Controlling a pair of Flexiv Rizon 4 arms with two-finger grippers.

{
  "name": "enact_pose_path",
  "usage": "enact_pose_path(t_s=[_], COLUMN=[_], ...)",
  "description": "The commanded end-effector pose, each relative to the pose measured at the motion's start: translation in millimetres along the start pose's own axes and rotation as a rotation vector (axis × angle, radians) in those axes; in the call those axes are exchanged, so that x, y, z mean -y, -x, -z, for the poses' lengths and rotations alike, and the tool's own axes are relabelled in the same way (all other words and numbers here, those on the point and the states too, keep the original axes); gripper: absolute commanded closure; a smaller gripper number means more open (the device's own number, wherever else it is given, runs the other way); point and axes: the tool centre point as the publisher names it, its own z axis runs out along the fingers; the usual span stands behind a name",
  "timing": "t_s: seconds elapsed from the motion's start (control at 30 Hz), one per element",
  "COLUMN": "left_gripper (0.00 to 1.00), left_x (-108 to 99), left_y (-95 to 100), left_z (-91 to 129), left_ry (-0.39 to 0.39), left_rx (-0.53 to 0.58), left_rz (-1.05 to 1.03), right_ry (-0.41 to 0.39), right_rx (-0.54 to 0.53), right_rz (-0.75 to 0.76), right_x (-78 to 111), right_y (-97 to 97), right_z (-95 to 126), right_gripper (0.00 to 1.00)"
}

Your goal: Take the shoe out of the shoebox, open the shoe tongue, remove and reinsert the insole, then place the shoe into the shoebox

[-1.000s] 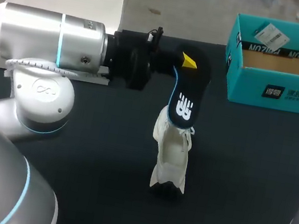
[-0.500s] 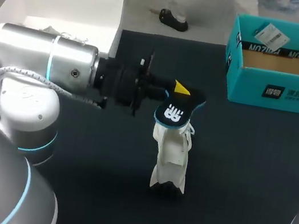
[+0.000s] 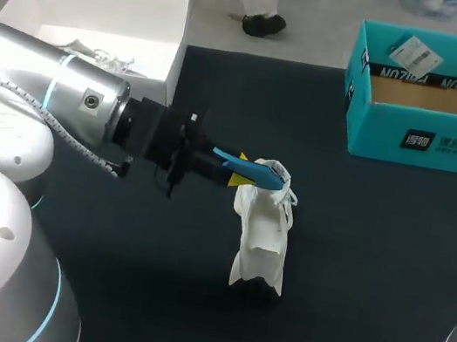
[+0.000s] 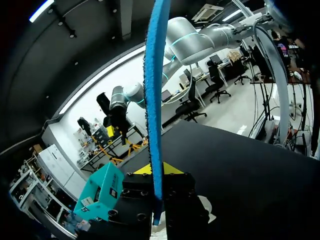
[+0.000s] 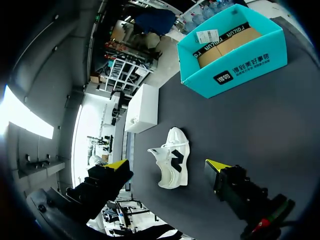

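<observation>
The left pincer [image 3: 240,170] is closed on a blue insole [image 3: 265,172], its two yellow tips pressing the insole's flat faces from either side. The insole juts straight ahead of the fingers. From the left wrist it shows as a thin blue edge [image 4: 152,100] rising from between the fingers. Its far end is held well above the white sneaker [image 3: 264,230]. The sneaker rests on the black table [image 3: 369,276] just ahead of and below this pincer, with its toe pointing away from the fingers' line, and a bit of white shows under the fingers in the left wrist view. The teal shoebox [image 3: 431,127] stands well apart from the left pincer, far off beyond the insole's tip and to one side, open at the top. A white box [image 3: 63,5] sits behind the left pincer, next to the arm's forearm. The right pincer [image 5: 167,165] hangs wide open and holds nothing. The sneaker lies ahead of it, in line with the gap between its fingers but apart from them, and the teal shoebox sits to one side.
</observation>
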Motion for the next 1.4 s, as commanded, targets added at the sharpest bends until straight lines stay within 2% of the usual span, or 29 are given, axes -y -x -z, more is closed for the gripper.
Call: enact_pose_path(t_s=[0.03, 0.27, 0.4, 0.57, 0.7, 1.13, 1.4], left_gripper=[1.00, 1.00, 1.00, 1.00, 1.00, 1.00, 1.00], left_x=[2, 2, -24, -44, -62, -109, -122], left_y=[3.3, 3.3, -9.4, -24.3, -34.9, -54.0, -60.2], left_z=[2, 2, -9, -28, -40, -44, -41], left_ry=[0.004, 0.004, 0.018, -0.018, -0.010, 0.046, 0.085], left_rx=[-0.017, -0.017, 0.005, 0.022, -0.027, 0.010, 0.014], left_rz=[0.002, 0.002, -0.047, -0.019, 0.017, -0.014, 0.005], right_ry=[0.001, 0.001, 0.001, 0.001, 0.001, 0.001, 0.001], right_rx=[0.003, 0.003, 0.003, 0.003, 0.003, 0.003, 0.003], right_rz=[-0.002, -0.002, -0.002, -0.002, -0.002, -0.002, -0.002], right_x=[1.1, 1.1, 1.1, 1.1, 1.1, 1.1, 1.1], right_y=[-0.4, -0.4, -0.4, -0.4, -0.4, -0.4, -0.4], right_z=[0, 0, 0, 0, 0, 0, 0], right_gripper=[0.00, 0.00, 0.00, 0.00, 0.00, 0.00, 0.00])
